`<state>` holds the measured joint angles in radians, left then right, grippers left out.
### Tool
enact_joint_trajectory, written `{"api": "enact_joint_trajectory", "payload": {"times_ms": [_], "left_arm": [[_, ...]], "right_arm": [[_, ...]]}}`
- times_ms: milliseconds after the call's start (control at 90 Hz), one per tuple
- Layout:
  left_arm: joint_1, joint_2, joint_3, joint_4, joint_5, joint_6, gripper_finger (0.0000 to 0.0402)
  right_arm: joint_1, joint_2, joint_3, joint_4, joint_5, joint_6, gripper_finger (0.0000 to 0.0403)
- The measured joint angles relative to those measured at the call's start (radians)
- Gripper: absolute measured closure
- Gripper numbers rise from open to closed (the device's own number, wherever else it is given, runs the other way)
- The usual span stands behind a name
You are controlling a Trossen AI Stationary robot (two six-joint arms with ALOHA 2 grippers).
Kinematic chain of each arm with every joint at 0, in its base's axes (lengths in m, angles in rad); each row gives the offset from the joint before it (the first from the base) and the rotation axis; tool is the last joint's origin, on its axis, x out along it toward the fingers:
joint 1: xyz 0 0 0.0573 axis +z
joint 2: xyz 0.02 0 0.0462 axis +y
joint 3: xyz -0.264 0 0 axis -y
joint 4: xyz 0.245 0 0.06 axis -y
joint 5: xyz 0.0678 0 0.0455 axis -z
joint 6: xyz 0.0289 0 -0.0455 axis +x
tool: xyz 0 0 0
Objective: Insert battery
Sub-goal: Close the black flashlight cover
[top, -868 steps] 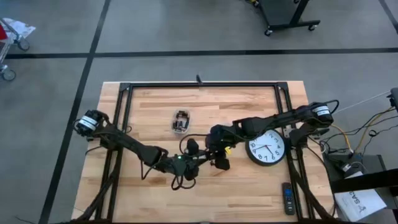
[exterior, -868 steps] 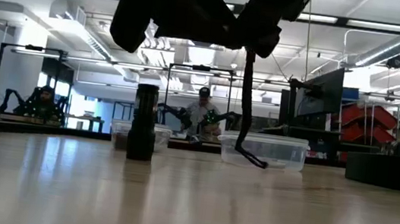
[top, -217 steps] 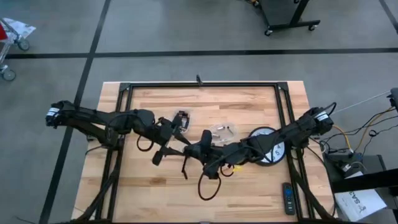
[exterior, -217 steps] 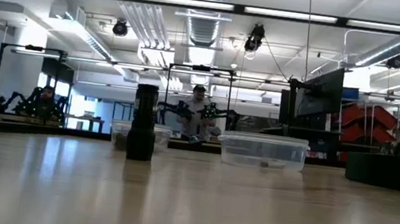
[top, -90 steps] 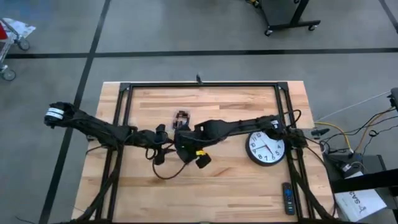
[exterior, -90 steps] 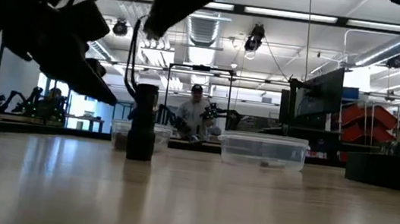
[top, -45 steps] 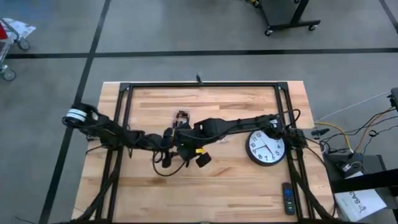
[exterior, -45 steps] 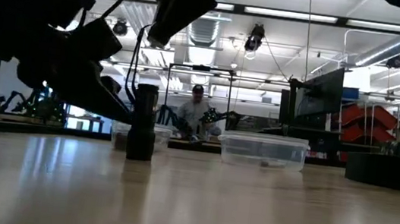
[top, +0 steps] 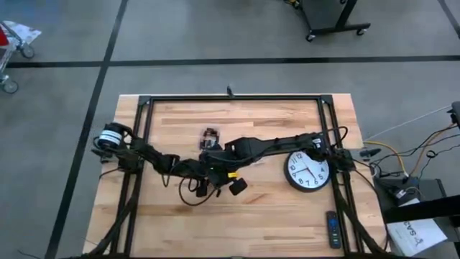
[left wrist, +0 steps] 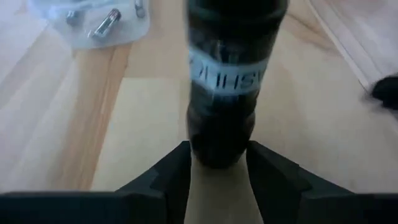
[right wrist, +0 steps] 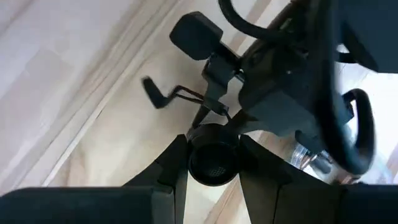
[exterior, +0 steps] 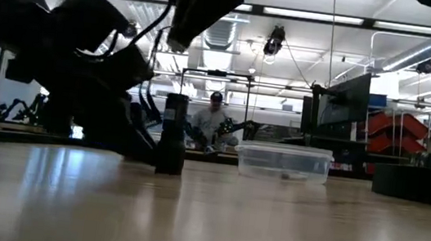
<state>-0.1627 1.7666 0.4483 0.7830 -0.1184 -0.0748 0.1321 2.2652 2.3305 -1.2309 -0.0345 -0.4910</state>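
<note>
At the centre of the high view, my left claw point(top: 203, 188) and right claw point(top: 213, 162) meet over the pale plank worktop point(top: 287, 208). Low view: the matte black cylindrical flashlight point(exterior: 172, 133) stands upright. Wrist views: only my left claw grasps it, clear battery tub point(left wrist: 99, 22) nearby.

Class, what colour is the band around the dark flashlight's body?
White, with dark lettering, on the flashlight; it shows best in the left wrist view.
</note>
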Motion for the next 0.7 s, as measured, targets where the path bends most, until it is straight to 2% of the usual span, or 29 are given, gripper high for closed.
{"api": "enact_joint_trajectory", "payload": {"times_ms": [278, 700], "left_arm": [[0.000, 0.074, 0.107, -0.001, 0.000, 0.055, 0.0284], [0.001, 0.069, 0.112, -0.041, -0.003, 0.059, 0.0277]], "right_arm": [[-0.015, -0.001, -0.017, -0.053, 0.000, 0.040, 0.0315], [-0.024, -0.001, -0.052, -0.103, -0.023, 0.054, 0.0315]]}}
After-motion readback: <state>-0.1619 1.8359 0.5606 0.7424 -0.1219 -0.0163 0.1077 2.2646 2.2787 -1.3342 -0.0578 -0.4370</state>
